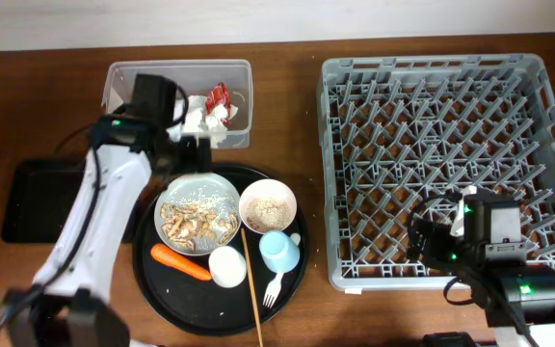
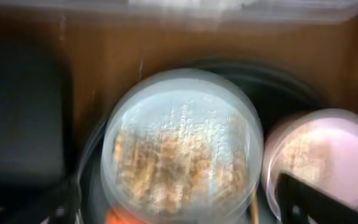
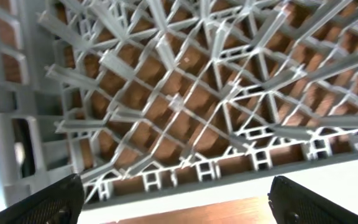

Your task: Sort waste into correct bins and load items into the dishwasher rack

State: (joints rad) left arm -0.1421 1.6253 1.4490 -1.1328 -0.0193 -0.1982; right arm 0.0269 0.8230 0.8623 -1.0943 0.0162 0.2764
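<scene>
The crumpled white napkin with the red wrapper [image 1: 210,108] lies in the clear tub [image 1: 176,66]. The white plate [image 1: 198,213] holds beige food scraps [image 1: 193,224]. It sits on the round black tray with the cream bowl [image 1: 268,205], light blue cup [image 1: 279,251], white cup [image 1: 227,266], carrot [image 1: 181,261] and white fork [image 1: 272,288]. My left gripper [image 1: 192,154] hovers open and empty over the plate's far edge. In the blurred left wrist view the plate [image 2: 182,146] and bowl [image 2: 325,155] lie below its fingers [image 2: 179,208]. My right gripper [image 1: 430,237] is open and empty over the grey rack's [image 1: 451,145] front edge [image 3: 179,202].
The shallow black tray [image 1: 29,198] lies left of the round black tray [image 1: 167,289]. A wooden chopstick [image 1: 251,289] lies across the round tray beside the fork. The rack [image 3: 185,99] holds nothing that I can see.
</scene>
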